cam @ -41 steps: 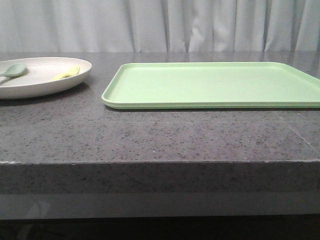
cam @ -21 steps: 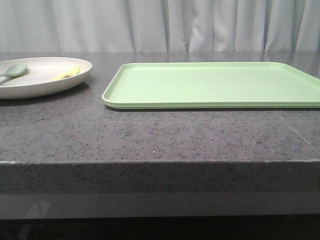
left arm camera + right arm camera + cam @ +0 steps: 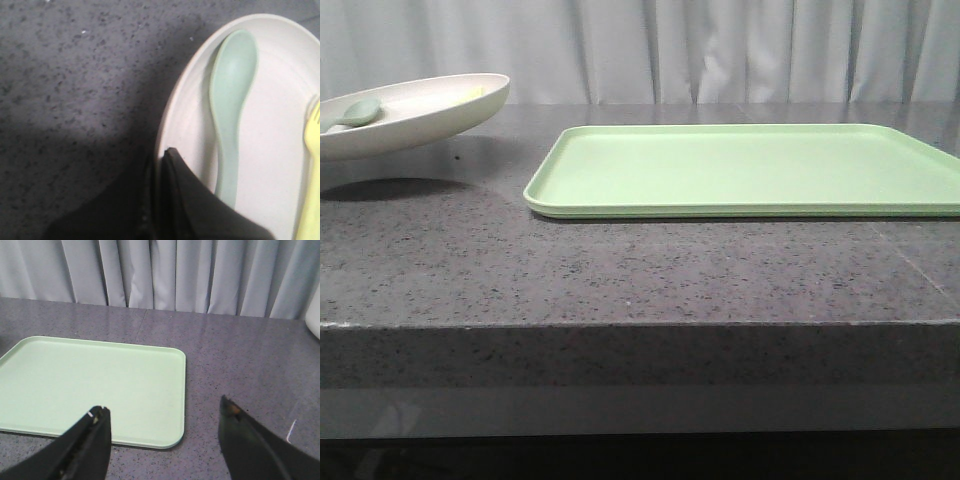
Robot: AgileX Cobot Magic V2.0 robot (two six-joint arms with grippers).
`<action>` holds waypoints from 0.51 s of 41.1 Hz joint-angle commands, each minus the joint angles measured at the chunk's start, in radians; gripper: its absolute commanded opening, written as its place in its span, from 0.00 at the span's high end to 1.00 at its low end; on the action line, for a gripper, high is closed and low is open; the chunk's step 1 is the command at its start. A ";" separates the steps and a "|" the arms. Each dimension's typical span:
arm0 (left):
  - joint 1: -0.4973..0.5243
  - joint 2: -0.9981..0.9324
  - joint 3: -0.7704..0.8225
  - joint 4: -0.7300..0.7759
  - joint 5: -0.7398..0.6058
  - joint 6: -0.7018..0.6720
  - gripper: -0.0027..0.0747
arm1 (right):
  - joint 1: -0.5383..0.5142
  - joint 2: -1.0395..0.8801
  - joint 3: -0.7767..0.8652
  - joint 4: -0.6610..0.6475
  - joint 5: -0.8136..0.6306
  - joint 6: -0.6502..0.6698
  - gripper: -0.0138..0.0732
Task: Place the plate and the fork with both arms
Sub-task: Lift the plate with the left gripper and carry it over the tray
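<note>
The cream-white plate [image 3: 415, 125] hangs tilted above the table at the far left of the front view, its shadow on the table below. The pale-yellow fork [image 3: 475, 92] lies in it, just a sliver showing. In the left wrist view my left gripper [image 3: 162, 160] is shut on the rim of the plate [image 3: 280, 115], with the fork [image 3: 311, 200] at the view's edge. My right gripper [image 3: 162, 412] is open and empty, above the table beside a corner of the tray. Neither gripper shows in the front view.
A grey-green spoon [image 3: 350, 113] lies in the plate, also in the left wrist view [image 3: 230, 115]. A large light-green tray [image 3: 750, 168] lies on the dark speckled table [image 3: 620, 270], and also shows in the right wrist view [image 3: 90, 385]. A grey curtain hangs behind.
The plate has risen off the table and tilted, its right side higher, with the fork and spoon still in it. The tray has not moved.
</note>
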State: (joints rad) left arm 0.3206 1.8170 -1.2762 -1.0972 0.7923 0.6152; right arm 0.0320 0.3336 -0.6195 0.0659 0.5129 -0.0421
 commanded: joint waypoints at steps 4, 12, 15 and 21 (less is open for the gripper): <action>-0.078 -0.105 -0.047 -0.070 -0.050 -0.083 0.99 | -0.008 0.017 -0.031 0.005 -0.073 -0.006 0.28; -0.220 -0.110 -0.138 0.091 -0.092 -0.258 0.99 | -0.008 0.017 -0.031 0.005 -0.073 -0.006 0.28; -0.296 -0.110 -0.188 0.202 -0.124 -0.376 0.99 | -0.008 0.017 -0.031 0.005 -0.073 -0.006 0.28; -0.445 -0.110 -0.258 0.383 -0.202 -0.581 0.99 | -0.008 0.017 -0.031 0.005 -0.073 -0.006 0.28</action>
State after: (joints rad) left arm -0.0591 1.7688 -1.4659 -0.7495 0.6628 0.1682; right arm 0.0320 0.3336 -0.6195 0.0659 0.5129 -0.0421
